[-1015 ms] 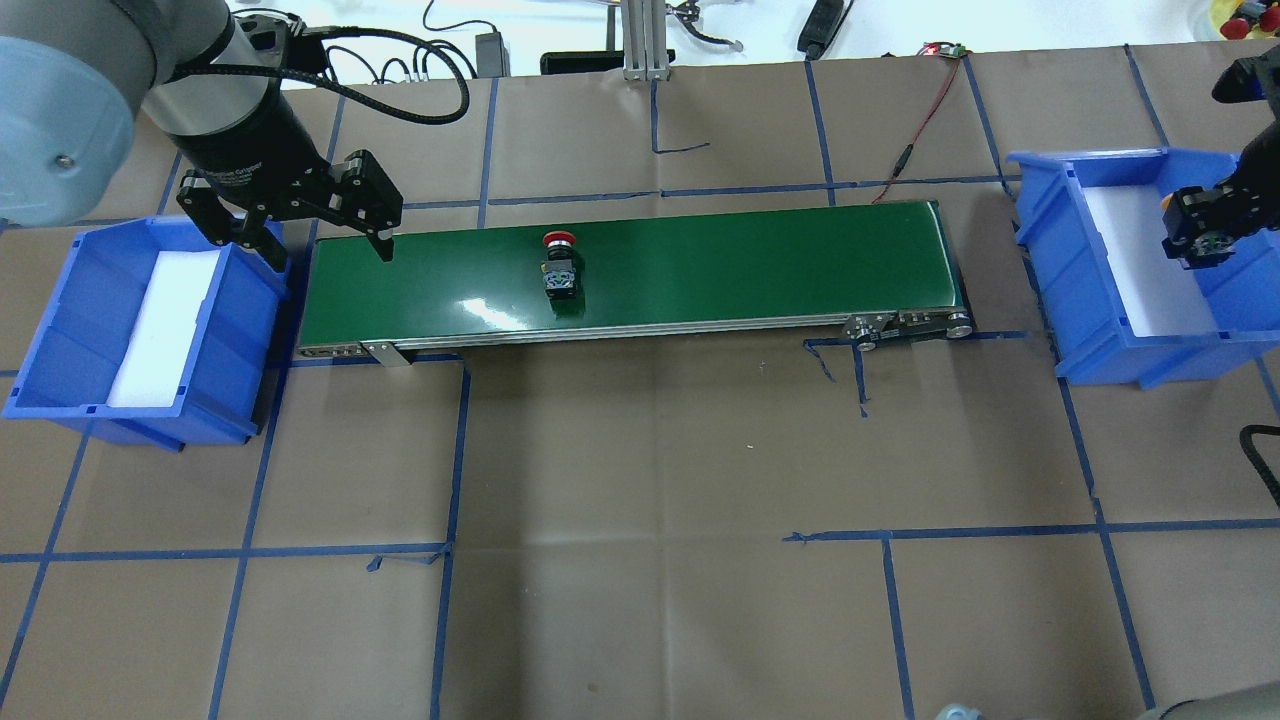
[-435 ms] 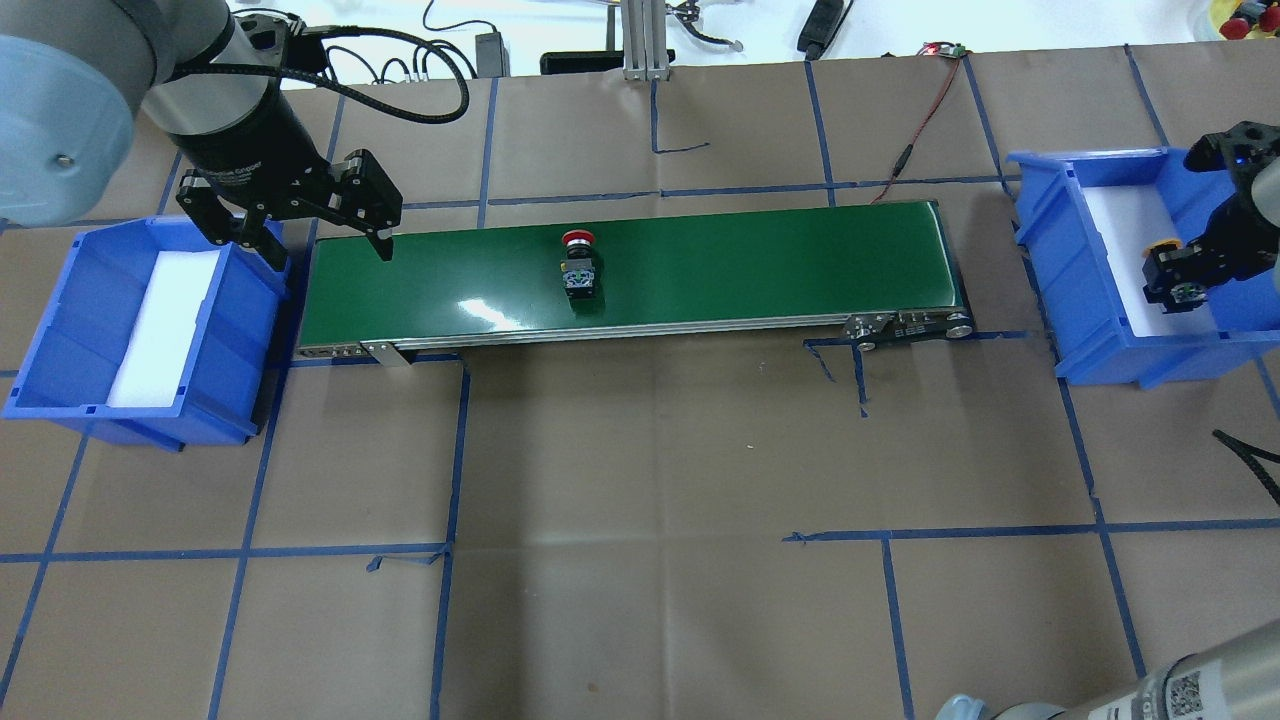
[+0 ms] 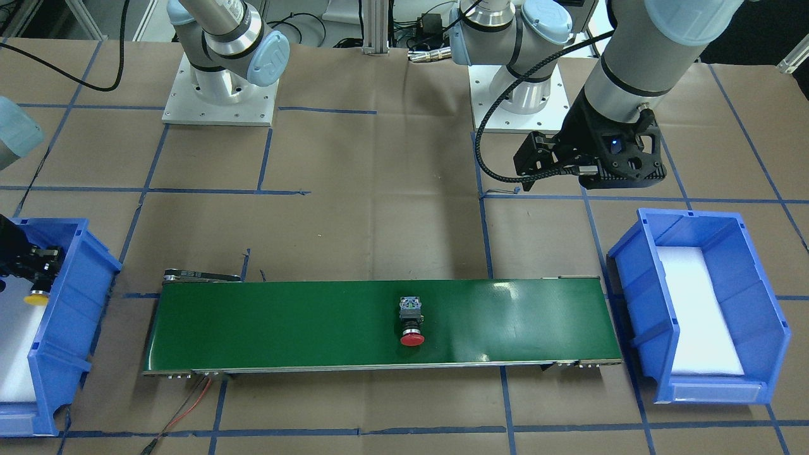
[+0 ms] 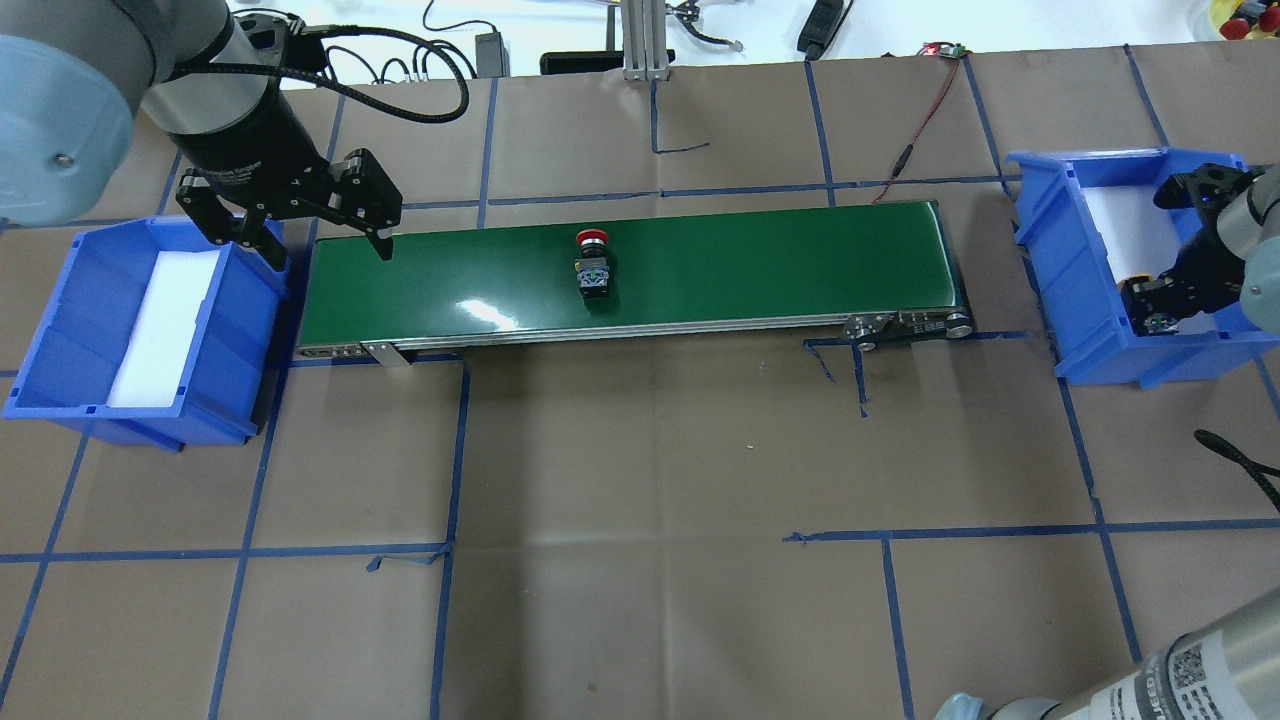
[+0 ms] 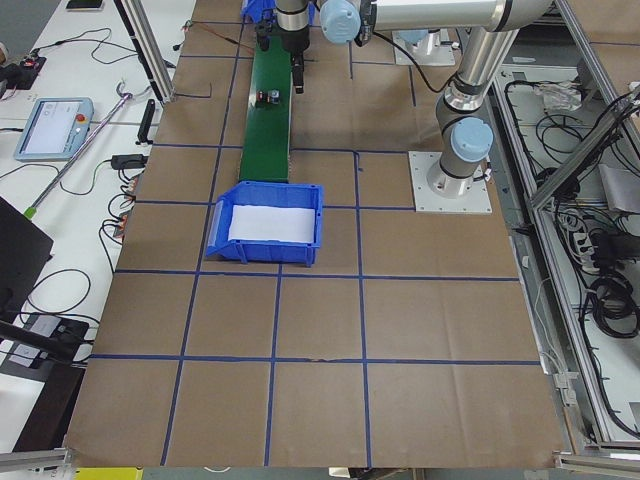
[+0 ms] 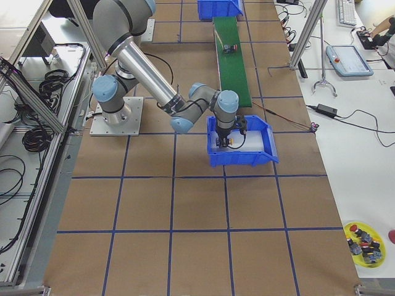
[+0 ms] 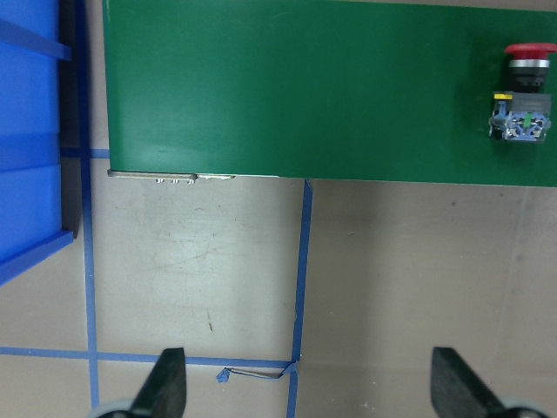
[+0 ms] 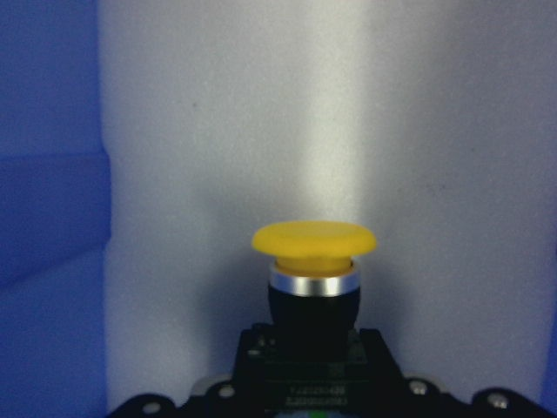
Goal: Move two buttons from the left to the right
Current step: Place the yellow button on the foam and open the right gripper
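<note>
The red button [image 4: 592,265] lies on its side near the middle of the green conveyor belt [image 4: 750,260]; it also shows in the front view [image 3: 411,321] and at the upper right of the left wrist view [image 7: 525,94]. My left gripper [image 4: 330,250] is open and empty above the belt's left end, beside the left blue bin [image 4: 60,300]. My right gripper [image 4: 1150,305] is shut on the yellow button [image 8: 313,252] low inside the right blue bin [image 4: 1040,200], over its white foam lining. The yellow cap shows in the front view [image 3: 36,298].
The belt runs between the two blue bins. A red wire [image 4: 925,120] trails from the belt's far right corner. Blue tape lines cross the brown table cover. Cables and tools lie along the far table edge.
The red button has ridden right along the belt. My right gripper has come down and toward the near left of the right bin with the yellow button. The left arm has not moved.
</note>
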